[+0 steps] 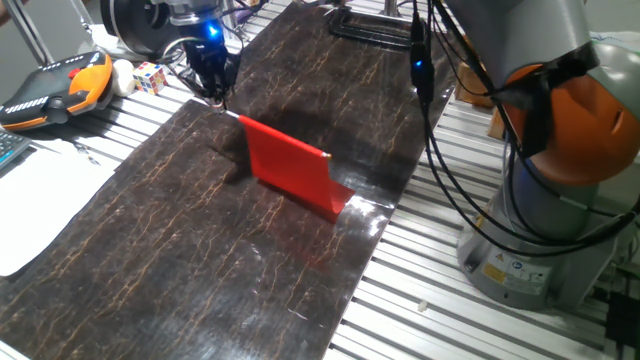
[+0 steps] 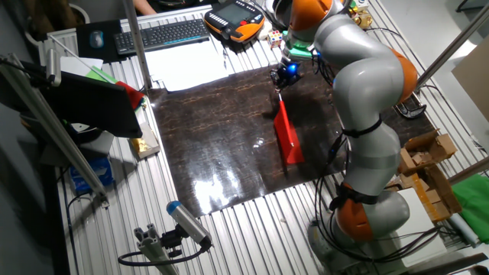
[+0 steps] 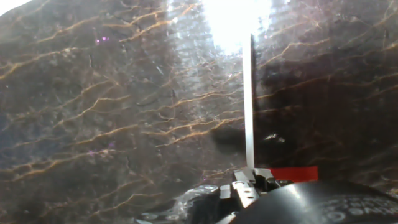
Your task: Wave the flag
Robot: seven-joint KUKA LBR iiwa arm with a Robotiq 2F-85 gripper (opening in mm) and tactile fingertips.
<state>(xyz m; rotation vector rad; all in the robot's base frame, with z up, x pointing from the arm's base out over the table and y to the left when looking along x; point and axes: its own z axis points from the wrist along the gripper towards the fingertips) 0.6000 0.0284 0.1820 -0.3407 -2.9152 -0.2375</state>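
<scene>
The flag (image 1: 290, 165) is a bright-red sheet on a thin white stick. It hangs tilted over the dark marble-patterned mat (image 1: 180, 250), and its lower far corner touches or nearly touches the mat. My gripper (image 1: 214, 88) is shut on the stick's upper end near the mat's edge. The other fixed view shows the gripper (image 2: 283, 77) above the flag (image 2: 288, 136). In the hand view the stick (image 3: 249, 106) runs straight away from my fingertips (image 3: 244, 185), and a strip of the red sheet (image 3: 293, 173) shows at the lower right.
An orange-and-black teach pendant (image 1: 55, 88), a Rubik's cube (image 1: 150, 77) and a white sheet (image 1: 40, 200) lie left of the mat. A keyboard (image 2: 164, 34) is behind. The robot base (image 1: 540, 220) and hanging black cables (image 1: 440, 150) stand at the right.
</scene>
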